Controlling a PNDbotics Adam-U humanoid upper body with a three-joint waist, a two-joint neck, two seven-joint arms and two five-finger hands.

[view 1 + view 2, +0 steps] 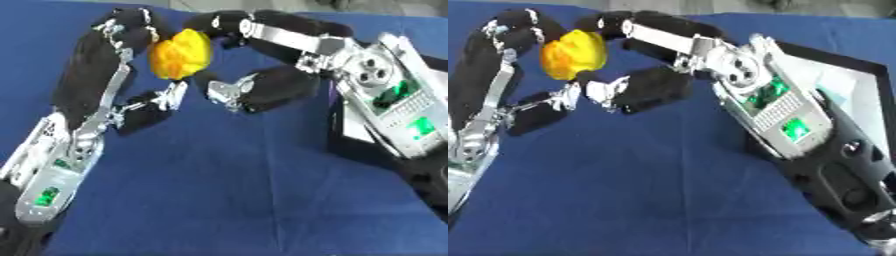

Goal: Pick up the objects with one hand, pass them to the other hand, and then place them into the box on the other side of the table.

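Midway across the far part of the blue table (219,200), both hands meet around a yellow-orange object (180,54). Left hand (122,70) curls fingers over its left side; right hand (262,65) curls fingers over its right side, thumb below. Box (859,95) sits at the right edge.

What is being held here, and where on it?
A yellow-orange object sits between both hands: the left hand curls round its left side, and the right hand has fingers at its upper right.

Yellow-orange object (180,53), plain blue surface (227,200), black and silver left robot hand (131,75) and right robot hand (271,65), black-rimmed box (859,85)
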